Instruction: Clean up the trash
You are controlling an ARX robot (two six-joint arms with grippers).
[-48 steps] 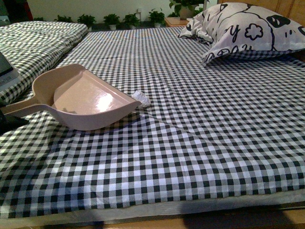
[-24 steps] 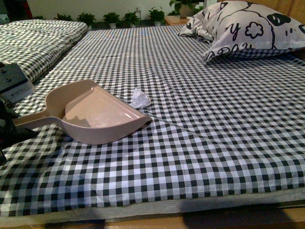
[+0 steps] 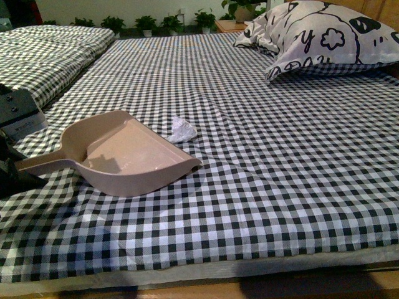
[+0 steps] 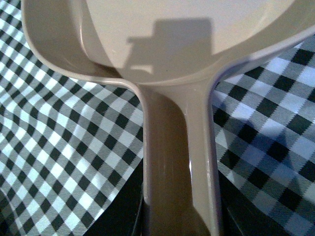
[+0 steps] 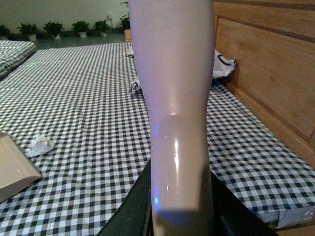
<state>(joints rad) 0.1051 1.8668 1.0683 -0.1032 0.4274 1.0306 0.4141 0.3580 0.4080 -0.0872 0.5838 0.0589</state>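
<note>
The dustpan (image 3: 124, 152) lay at the frame's left-centre in the front view, its open lip turned toward the trash (image 3: 182, 129), which sat just beyond the lip's far corner and not touching it. Right of both, the checked cloth ran bare to the right edge of the frame; the bed (image 3: 262, 205) ended along the bottom. The left end effector (image 3: 12, 177), at the far left edge, gripped the dustpan's handle. In the right wrist view the right end effector (image 5: 179, 216) was closed around a pink handle (image 5: 172, 98). A patterned pillow (image 3: 318, 37) filled the upper right, potted plants (image 3: 146, 25) lined the top, and a wooden headboard (image 5: 266, 64) bordered the bed.
</note>
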